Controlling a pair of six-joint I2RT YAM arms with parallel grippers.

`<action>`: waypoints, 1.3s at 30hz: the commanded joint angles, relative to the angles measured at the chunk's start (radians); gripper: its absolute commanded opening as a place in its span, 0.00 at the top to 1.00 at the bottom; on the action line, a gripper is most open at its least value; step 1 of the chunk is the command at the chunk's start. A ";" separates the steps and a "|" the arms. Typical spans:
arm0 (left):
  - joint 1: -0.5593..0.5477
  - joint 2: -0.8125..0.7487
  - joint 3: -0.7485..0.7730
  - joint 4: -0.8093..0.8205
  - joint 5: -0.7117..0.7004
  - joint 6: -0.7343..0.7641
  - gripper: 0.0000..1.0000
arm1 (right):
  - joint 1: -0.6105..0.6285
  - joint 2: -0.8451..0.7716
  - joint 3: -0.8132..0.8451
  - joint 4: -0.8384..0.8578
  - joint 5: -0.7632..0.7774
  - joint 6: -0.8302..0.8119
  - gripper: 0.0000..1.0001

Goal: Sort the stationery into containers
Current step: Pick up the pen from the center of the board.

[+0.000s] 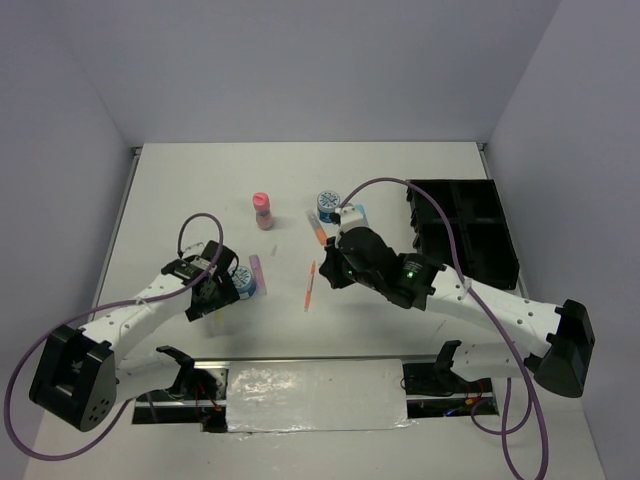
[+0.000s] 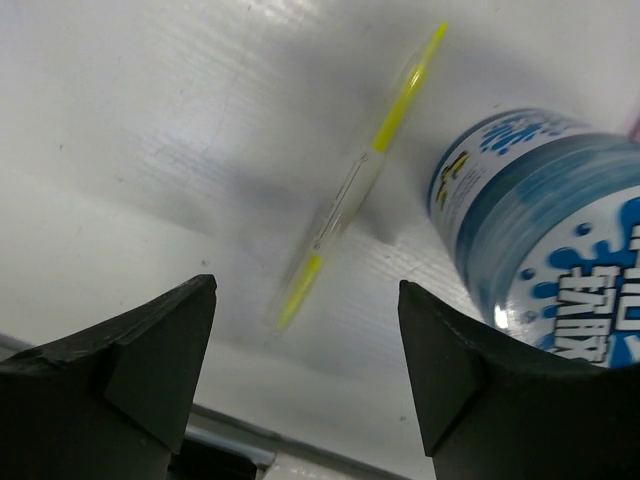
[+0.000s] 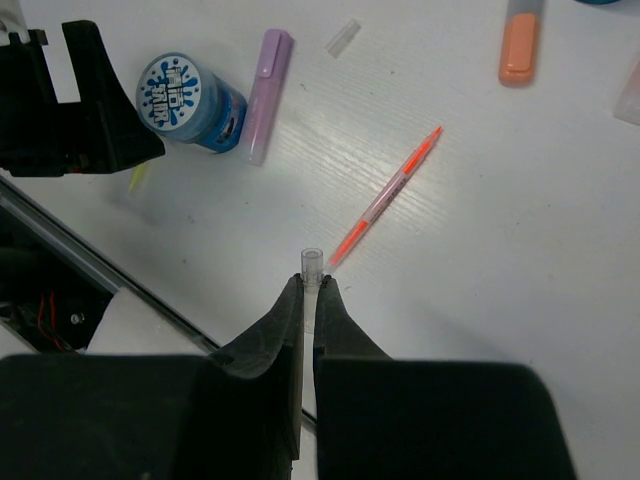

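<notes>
From above, the white table (image 1: 190,180) carries two round blue-white tubs: one (image 1: 244,284) just beside the left claw (image 1: 215,292), the other (image 1: 327,205) farther back near the middle. There is one pink bottle (image 1: 263,210) standing upright, one purple marker (image 1: 258,268), one orange marker (image 1: 316,232) and one thin orange pen (image 1: 311,285). One black organiser tray (image 1: 470,235) sits at the right, well apart from all of these, and none of the stationery shows inside it. The right claw (image 1: 328,268) hangs just beside the orange pen.

The left wrist view shows the left claw (image 2: 305,350) standing wide open with nothing in it. One thin yellow pen (image 2: 355,185) lies on the table ahead of the gap. One tub (image 2: 545,235) stands upright to the right.

In the right wrist view the right claw (image 3: 309,285) is closed, pinching one small clear cap (image 3: 311,260) at its very tips. A second clear cap (image 3: 343,37) lies loose near the purple marker (image 3: 268,90). This view also shows one orange pen (image 3: 385,200), one orange marker (image 3: 518,45), one tub (image 3: 190,100) and the left claw (image 3: 80,110).
</notes>
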 commanded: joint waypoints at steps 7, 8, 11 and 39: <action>-0.002 0.020 -0.025 0.107 -0.069 0.054 0.22 | 0.000 -0.023 0.002 0.047 -0.007 -0.004 1.00; 0.003 0.028 -0.028 0.113 -0.063 0.054 0.23 | 0.000 -0.026 0.002 0.047 -0.010 -0.003 1.00; 0.003 0.054 -0.046 0.133 -0.043 0.049 0.23 | 0.000 -0.028 0.001 0.050 -0.013 -0.003 1.00; 0.130 0.140 -0.160 0.275 0.088 0.069 1.00 | 0.003 -0.063 0.041 0.001 -0.011 -0.009 1.00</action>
